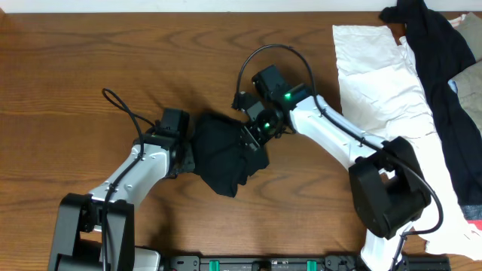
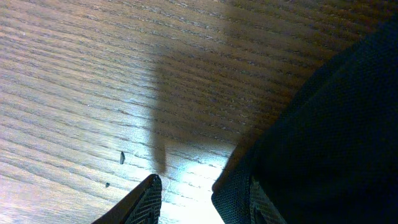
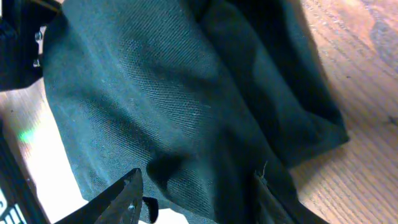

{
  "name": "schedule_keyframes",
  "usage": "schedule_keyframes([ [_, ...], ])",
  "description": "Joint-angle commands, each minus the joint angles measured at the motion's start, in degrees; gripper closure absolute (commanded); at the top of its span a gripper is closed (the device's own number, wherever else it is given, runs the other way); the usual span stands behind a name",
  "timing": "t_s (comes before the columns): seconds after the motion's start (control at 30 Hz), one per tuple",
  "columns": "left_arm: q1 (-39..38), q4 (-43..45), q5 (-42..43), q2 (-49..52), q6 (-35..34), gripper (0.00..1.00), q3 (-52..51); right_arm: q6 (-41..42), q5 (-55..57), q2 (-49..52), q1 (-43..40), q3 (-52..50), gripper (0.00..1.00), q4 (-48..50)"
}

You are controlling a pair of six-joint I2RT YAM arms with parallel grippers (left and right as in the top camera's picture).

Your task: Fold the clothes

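Lying bunched at the centre of the overhead view, the black polo shirt point(image 1: 218, 158) rests on the tabletop point(image 1: 90, 53) between the two tools. The left tool point(image 2: 202, 190) stands spread at the shirt's left edge, fabric against one finger, and the right tool point(image 3: 196, 180) hangs spread over the folds at its right edge. Farther off, at the upper right, a wrinkled white cloth point(image 1: 376, 75) lies with another black garment point(image 1: 444, 68) draped across it

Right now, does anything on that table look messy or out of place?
Yes. The black shirt sits bunched in a lump, not flat. On the right, a dark garment sprawls over a wrinkled white cloth.
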Motion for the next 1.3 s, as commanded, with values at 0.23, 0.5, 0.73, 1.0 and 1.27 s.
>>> schedule_keyframes([
  [0.23,0.2,-0.33,-1.95,0.76,-0.31,0.54,-1.53,-0.24,3.52,0.44,-0.2,1.07,0.99,0.81],
  [0.5,0.2,-0.33,-1.95,0.76,-0.31,0.55,-1.53,-0.13,6.21,-1.68,-4.2,9.09,0.99,0.13],
  [0.73,0.2,-0.35,-1.95,0.76,-0.31,0.54,-1.53,-0.13,11.72,1.9,-4.57,6.34,0.9,0.07],
  [1.0,0.2,-1.79,-1.95,0.76,-0.28,0.54,-1.53,-0.31,14.88,8.07,-5.51,6.1,0.6,-2.75],
  [1.27,0.2,-5.7,-2.01,-3.39,1.88,0.37,1.99,0.33,14.86,1.36,-7.45,7.1,0.57,-5.33],
])
